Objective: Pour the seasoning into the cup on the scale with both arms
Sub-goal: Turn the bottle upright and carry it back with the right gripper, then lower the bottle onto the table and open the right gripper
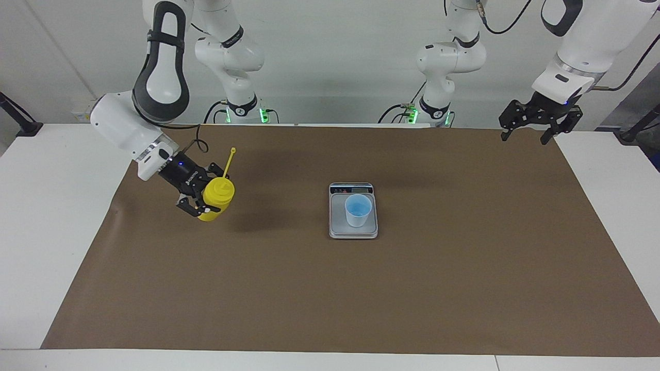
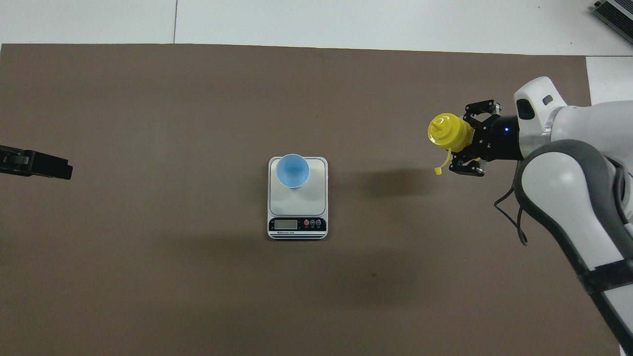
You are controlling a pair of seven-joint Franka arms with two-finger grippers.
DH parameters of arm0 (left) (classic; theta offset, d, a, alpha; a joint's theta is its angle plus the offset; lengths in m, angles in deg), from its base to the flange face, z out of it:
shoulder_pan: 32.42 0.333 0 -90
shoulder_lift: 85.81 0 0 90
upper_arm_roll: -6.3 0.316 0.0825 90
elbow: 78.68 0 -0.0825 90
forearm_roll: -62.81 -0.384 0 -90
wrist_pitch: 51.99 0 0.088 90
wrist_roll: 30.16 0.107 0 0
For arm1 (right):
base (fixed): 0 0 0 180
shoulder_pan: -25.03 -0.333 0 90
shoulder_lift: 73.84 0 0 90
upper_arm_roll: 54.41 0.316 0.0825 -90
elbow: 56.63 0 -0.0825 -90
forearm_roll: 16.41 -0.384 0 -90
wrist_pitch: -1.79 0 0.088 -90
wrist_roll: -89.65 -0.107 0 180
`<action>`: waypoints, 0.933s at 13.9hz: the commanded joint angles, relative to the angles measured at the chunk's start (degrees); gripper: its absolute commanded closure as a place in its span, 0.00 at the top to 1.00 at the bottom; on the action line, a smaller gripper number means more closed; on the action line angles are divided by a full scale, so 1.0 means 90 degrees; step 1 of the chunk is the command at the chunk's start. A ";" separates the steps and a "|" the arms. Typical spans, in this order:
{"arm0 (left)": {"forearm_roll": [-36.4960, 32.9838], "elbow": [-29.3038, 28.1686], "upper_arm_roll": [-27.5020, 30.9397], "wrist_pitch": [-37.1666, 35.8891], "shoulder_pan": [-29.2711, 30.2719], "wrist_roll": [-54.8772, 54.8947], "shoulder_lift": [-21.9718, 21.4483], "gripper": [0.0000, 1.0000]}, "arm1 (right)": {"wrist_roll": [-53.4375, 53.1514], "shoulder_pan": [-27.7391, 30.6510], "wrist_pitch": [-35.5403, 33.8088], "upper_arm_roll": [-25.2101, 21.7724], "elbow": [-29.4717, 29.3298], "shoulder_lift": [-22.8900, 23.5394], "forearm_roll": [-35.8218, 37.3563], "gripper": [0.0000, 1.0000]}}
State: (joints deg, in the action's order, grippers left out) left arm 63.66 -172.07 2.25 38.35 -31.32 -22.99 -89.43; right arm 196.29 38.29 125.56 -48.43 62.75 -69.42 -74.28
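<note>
Mostly brown mat (image 1: 412, 288) on white table (image 1: 51, 232) (white wall); right hand (image 1: 198, 198) grips seasoning (image 1: 216, 198), left hand (image 1: 536, 121) open.

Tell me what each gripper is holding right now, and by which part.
The right gripper holds the yellow bottle by the middle of its body, over the brown mat toward the right arm's end. The left gripper holds nothing and waits, open.

The scale (image 1: 353, 211) lies at the middle of the mat (image 1: 464, 288), display edge toward the robots. The cup (image 1: 358, 210) stands on its plate, at the edge farther from the robots. In the overhead view, the seasoning (image 2: 449, 132) is at the scale's two o'clock, well apart, toward the right arm's end, the left gripper (image 2: 37, 164) at nine o'clock.
</note>
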 commanded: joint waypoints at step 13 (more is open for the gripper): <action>0.0071 -0.0033 -0.0028 -0.0076 0.0073 -0.0025 -0.0056 1.00 | 0.2749 0.1505 -0.1622 0.0077 0.0837 0.0551 -0.2153 0.00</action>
State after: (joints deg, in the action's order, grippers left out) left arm 63.66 -172.07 2.25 38.35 -31.32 -22.99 -89.44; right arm 216.59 49.58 114.12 -48.41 70.26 -67.15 -90.16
